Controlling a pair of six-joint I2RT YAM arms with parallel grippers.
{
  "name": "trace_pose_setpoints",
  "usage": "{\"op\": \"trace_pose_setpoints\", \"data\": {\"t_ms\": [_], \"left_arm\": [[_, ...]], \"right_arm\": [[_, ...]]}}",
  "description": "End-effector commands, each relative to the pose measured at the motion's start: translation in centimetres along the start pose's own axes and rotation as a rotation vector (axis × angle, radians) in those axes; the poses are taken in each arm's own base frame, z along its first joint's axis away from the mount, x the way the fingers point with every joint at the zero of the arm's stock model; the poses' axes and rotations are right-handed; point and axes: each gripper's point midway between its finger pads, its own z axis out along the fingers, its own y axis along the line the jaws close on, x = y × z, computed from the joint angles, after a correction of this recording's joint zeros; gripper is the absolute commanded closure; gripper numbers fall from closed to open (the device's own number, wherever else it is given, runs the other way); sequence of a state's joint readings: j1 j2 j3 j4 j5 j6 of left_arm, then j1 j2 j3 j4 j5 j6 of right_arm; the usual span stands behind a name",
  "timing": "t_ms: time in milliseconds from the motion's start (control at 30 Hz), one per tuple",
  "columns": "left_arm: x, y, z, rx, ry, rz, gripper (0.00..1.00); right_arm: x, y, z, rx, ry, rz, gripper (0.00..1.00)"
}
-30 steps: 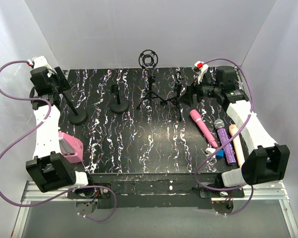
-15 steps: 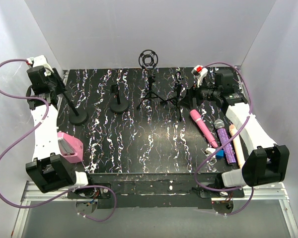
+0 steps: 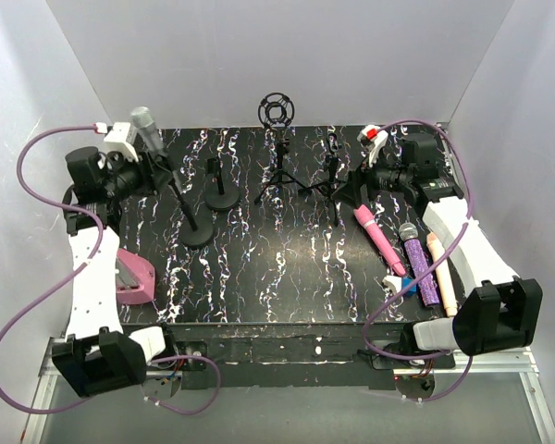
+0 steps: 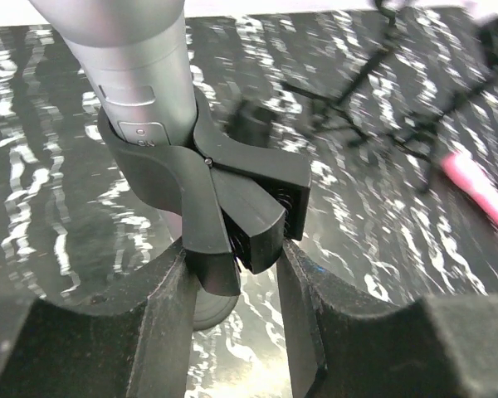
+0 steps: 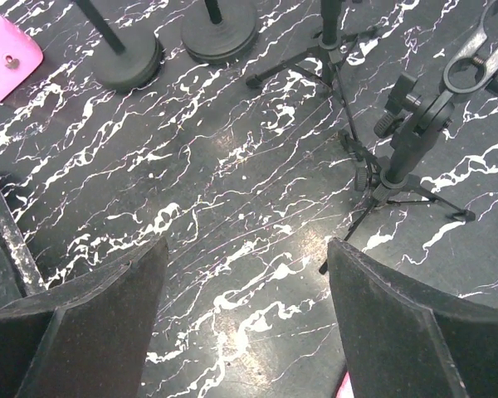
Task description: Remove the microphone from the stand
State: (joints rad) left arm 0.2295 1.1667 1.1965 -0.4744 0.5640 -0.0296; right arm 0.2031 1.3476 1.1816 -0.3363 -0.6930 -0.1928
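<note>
A grey microphone (image 3: 146,124) (image 4: 133,66) sits in the black spring clip (image 4: 224,199) atop a stand (image 3: 197,235) with a round base, at the table's left. My left gripper (image 3: 157,166) (image 4: 232,282) is shut on the clip's levers, one finger on each side, just below the microphone's body. The stand's pole slants down to its base (image 4: 207,311). Over the table's right rear, my right gripper (image 3: 356,185) (image 5: 245,290) is open with nothing between its fingers.
A short round-base stand (image 3: 221,194), a tripod with a shock-mount ring (image 3: 276,111) and a small tripod (image 3: 331,171) (image 5: 407,149) stand along the back. Pink (image 3: 379,239), purple (image 3: 421,268) and peach (image 3: 441,273) microphones lie at the right. A pink block (image 3: 134,277) sits front left.
My left gripper has closed on the clip and moved right, and the stand's base has shifted right and nearer with it. The microphone now shows above the gripper. The right arm barely moved.
</note>
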Motion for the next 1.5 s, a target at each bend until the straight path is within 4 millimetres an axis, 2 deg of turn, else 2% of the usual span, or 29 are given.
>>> {"op": "trace_pose_setpoints", "data": {"t_ms": [0,300,400,500,567,733,833,867,900,933,1000,1167,1300,1467], "left_arm": [[2.0,-7.4,-2.3,0.378,0.027,0.017,0.91],[4.2,-11.1,-4.6,0.63,0.025,0.145,0.9],[5.9,-11.5,-5.1,0.68,0.041,0.195,0.82],[6.6,-11.2,-5.0,0.671,0.051,0.236,0.66],[6.8,-11.0,-5.1,0.659,0.059,0.249,0.59],[7.2,-11.0,-5.5,0.643,0.078,0.248,0.59],[7.4,-11.2,-5.9,0.644,0.083,0.24,0.59],[7.4,-11.3,-6.0,0.642,0.083,0.24,0.6],[7.5,-11.4,-6.1,0.644,0.086,0.242,0.6],[7.5,-11.4,-6.2,0.641,0.086,0.25,0.6],[7.5,-11.3,-6.2,0.63,0.092,0.257,0.6],[7.4,-11.3,-6.4,0.617,0.097,0.253,0.61],[7.3,-11.6,-6.7,0.612,0.094,0.259,0.61],[7.4,-11.8,-6.8,0.607,0.097,0.255,0.62]], "right_arm": [[-1.5,1.5,-1.0,-0.035,-0.043,-0.088,0.17],[-2.8,5.2,-1.4,-0.155,-0.033,-0.196,0.17],[-3.7,7.2,-0.8,-0.213,-0.036,-0.25,0.17],[-6.3,9.7,0.3,-0.292,-0.071,-0.286,0.16],[-8.9,11.2,1.5,-0.337,-0.115,-0.289,0.13],[-15.7,14.8,6.6,-0.445,-0.232,-0.265,0.08],[-18.8,17.0,10.1,-0.514,-0.271,-0.23,0.04],[-20.8,17.8,10.3,-0.528,-0.313,-0.24,0.04],[-21.3,18.4,11.2,-0.546,-0.324,-0.237,0.04],[-21.4,18.9,12.4,-0.563,-0.33,-0.239,0.04],[-22.0,20.1,13.3,-0.585,-0.362,-0.242,0.04],[-21.7,23.0,14.7,-0.669,-0.375,-0.236,0.05],[-21.3,23.8,15.8,-0.669,-0.378,-0.196,0.09],[-20.5,25.1,16.1,-0.712,-0.373,-0.204,0.3]]}}
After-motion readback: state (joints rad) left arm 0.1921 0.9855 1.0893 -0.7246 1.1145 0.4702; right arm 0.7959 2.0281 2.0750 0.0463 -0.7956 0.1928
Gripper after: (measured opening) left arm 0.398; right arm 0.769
